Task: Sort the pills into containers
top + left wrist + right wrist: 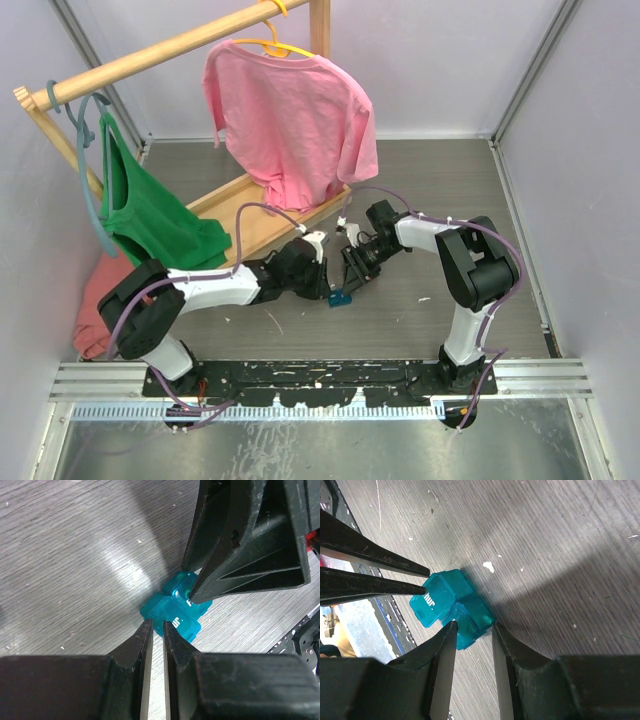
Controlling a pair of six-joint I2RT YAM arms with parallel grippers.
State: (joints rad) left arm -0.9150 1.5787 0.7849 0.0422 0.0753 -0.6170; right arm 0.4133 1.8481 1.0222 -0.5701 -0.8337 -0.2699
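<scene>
**Grey desk (450,185): teal containers met from both sides**

On the back left of the desk a wooden clothes rack (150,55) is seen, hung with a pink shirt (290,110) and a green top (150,215). The left arm (215,287) and the right arm (470,260) are bent inward to mid-desk. There the teal containers (470,617) lie touching as one small cluster; how many separate boxes there are cannot be told.

The right gripper (473,626) is held partway open, with its fingers set either side of the cluster's near end. Whether they press on it cannot be told. The left gripper (156,625) is drawn almost together, with only a thin slit left. Its tips are at the corner of a lid marked "hur" (432,602), and nothing is seen to be held.

The plastic is judged light, stiff and slick, so it is likely to skid or tip if pushed from one side. It is best steadied across its flat side walls while a lid is lifted by its free edge.

The compartments are covered or hidden, and no pills are made out in them. A white speck (489,567) lies near the cluster; whether it is a pill or a fleck cannot be told.
</scene>
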